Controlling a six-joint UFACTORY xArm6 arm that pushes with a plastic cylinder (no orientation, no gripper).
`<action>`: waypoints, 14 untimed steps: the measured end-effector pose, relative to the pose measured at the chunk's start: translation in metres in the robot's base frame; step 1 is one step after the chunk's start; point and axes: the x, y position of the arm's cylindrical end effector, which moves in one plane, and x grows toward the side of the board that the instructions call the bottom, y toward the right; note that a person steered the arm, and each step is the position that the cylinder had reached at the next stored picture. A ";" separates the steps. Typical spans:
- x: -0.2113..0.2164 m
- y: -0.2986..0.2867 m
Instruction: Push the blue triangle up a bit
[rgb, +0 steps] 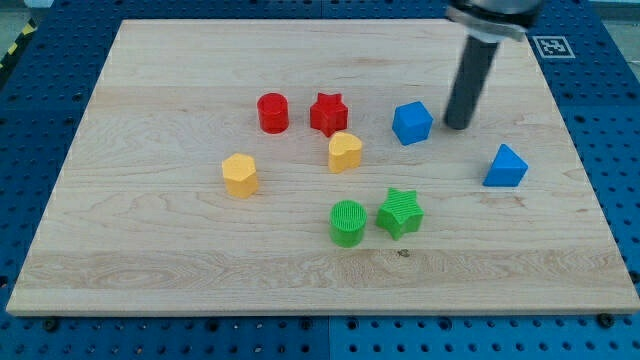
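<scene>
The blue triangle (505, 167) lies on the wooden board (150, 270) at the view's right. My tip (458, 125) is on the board above and to the left of the triangle, apart from it. The tip stands just right of a blue cube (412, 123), with a small gap between them.
A red cylinder (272, 113) and a red star (327, 113) sit left of the blue cube. A yellow heart-shaped block (345, 152) and a yellow hexagonal block (240, 175) lie lower. A green cylinder (348, 222) and a green star (400, 212) are near the bottom middle.
</scene>
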 end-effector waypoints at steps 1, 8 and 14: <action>0.005 0.079; 0.111 0.071; 0.100 0.013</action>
